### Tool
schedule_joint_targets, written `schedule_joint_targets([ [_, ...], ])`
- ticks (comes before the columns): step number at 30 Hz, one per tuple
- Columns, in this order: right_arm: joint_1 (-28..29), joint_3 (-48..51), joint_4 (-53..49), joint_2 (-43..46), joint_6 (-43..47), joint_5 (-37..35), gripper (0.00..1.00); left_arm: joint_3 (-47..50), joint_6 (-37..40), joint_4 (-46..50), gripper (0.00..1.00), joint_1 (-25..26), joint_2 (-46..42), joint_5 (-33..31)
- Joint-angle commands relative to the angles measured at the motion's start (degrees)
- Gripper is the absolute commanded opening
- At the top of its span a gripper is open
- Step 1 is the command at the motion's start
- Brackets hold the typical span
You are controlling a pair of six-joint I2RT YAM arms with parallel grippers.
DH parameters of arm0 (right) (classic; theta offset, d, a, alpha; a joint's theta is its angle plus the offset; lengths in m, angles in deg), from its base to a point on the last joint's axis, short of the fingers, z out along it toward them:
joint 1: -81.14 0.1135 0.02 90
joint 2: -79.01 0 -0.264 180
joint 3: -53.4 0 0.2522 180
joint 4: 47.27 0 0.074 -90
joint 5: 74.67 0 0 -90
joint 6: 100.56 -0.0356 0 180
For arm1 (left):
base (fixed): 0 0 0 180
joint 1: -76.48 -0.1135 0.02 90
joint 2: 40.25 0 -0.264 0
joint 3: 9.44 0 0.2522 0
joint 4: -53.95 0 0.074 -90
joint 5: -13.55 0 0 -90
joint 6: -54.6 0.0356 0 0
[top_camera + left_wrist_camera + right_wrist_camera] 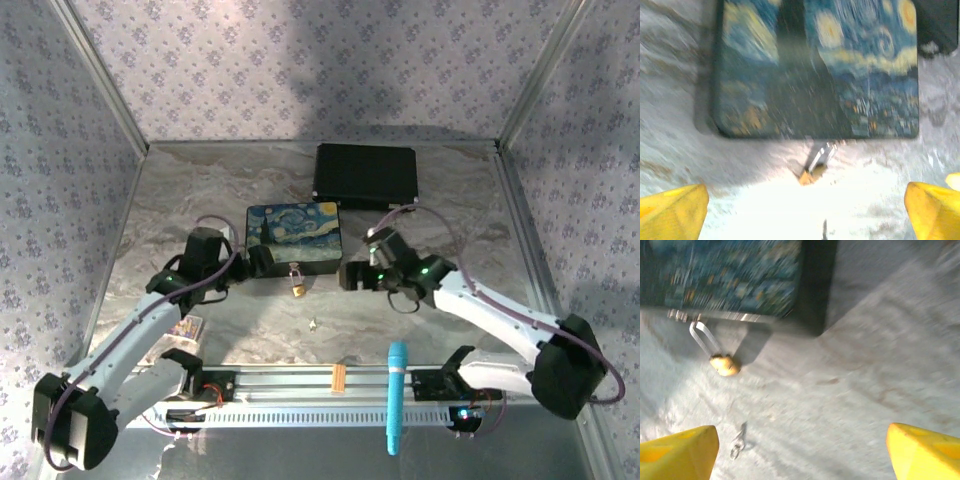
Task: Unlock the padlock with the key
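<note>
A tiny brass padlock (298,288) hangs by its silver shackle from the front clasp of a painted starry-night box (293,237). In the left wrist view the padlock (812,174) lies just below the box's (815,65) front edge; in the right wrist view the padlock (724,364) sits at the left. The small silvery key (313,323) lies on the table in front of it; the key (738,441) rests loose near my right gripper's left fingertip. My left gripper (258,260) is open at the box's left front corner. My right gripper (349,275) is open, right of the padlock.
A black case (365,176) lies at the back behind the box. A blue pen-like stick (395,396) and an orange-tan strip (338,377) rest on the rail at the near edge. A small box (186,328) sits by the left arm. Patterned walls enclose the table.
</note>
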Motion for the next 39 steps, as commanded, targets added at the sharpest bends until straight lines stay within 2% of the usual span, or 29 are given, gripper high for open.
schedule_joint_targets([
  [1, 7.35, -1.34, 0.80, -4.97, -9.07, -5.28, 0.81, 2.23, -4.78, 1.53, 1.00, 2.94, -2.12, 0.34],
  [7, 16.83, -3.87, 5.55, -15.92, -14.21, -6.30, 0.70, 5.74, -8.65, -1.76, 0.98, 7.24, -3.37, -2.25],
  [12, 19.03, -5.00, 7.83, -20.12, -15.44, -5.43, 0.62, 5.94, -9.04, -2.33, 0.98, 9.94, -1.49, -4.18],
  [19, 22.87, -9.02, 4.35, -26.63, -16.11, -7.83, 0.55, 5.88, -9.13, -2.57, 0.98, 11.43, -1.45, -5.46],
  [23, 25.48, -14.54, -4.86, -30.87, -16.96, -13.95, 0.53, 5.93, -8.86, -2.15, 0.98, 11.43, -1.58, -5.97],
  [25, 25.98, -15.80, -6.91, -32.55, -17.57, -14.48, 0.52, 5.96, -8.95, -2.09, 0.98, 11.55, -1.64, -6.05],
  [30, 26.41, -15.54, -8.76, -33.36, -18.37, -14.85, 0.48, 6.04, -8.95, -1.40, 0.98, 11.56, -2.35, -6.73],
  [39, 25.62, -11.71, -10.00, -29.66, -18.53, -13.82, 0.42, 6.94, -9.73, -2.06, 0.98, 11.59, -2.85, -7.50],
])
